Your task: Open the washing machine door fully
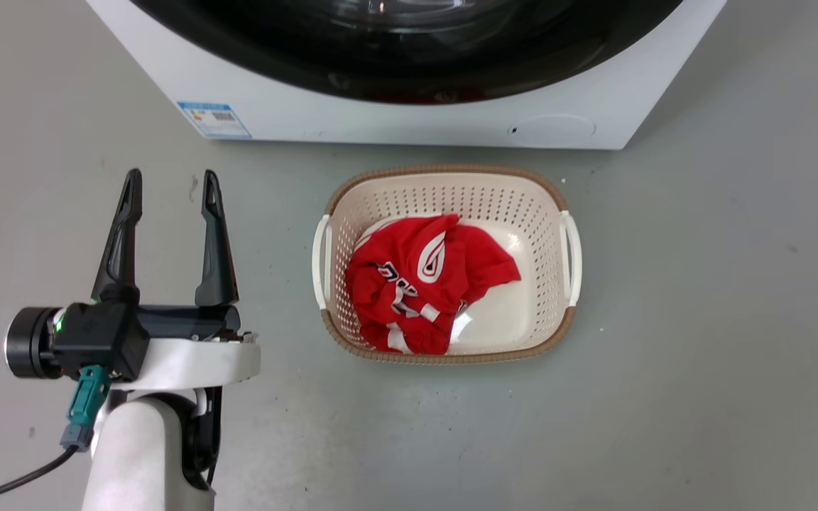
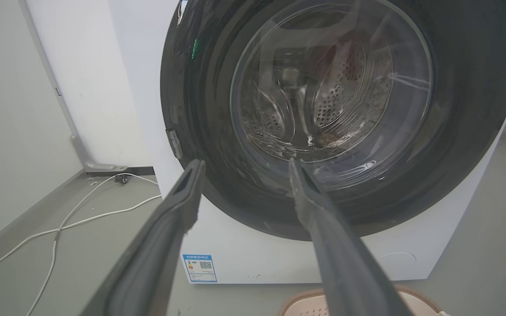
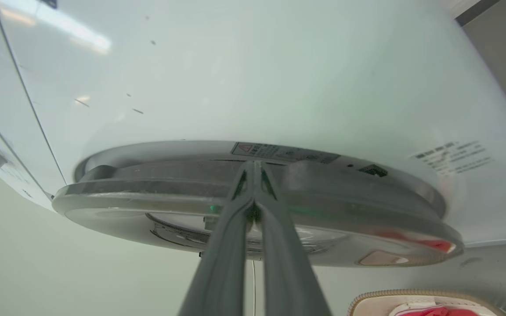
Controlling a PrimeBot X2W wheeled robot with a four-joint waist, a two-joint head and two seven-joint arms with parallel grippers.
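Plainly, the washing machine door stood ajar at the front of the washing machine, its wide black rim ringing a clear glass bowl through which the perforated steel drum showed. At the door's edge, seen side-on, the right gripper had its two fingers pressed together with nothing visible between them. Its tips lay at the gap between the door's rim and the machine's white front, though whether they touched the rim could not be told. The left gripper hung before the machine's label corner, apart from it, fingers spread wide and empty, pointing toward the machine. Low on the machine's front were a blue label and a round flap. Just in front of the machine stood a cream laundry basket holding a crumpled red garment. Off the machine's label side a white cable trailed over the grey floor.
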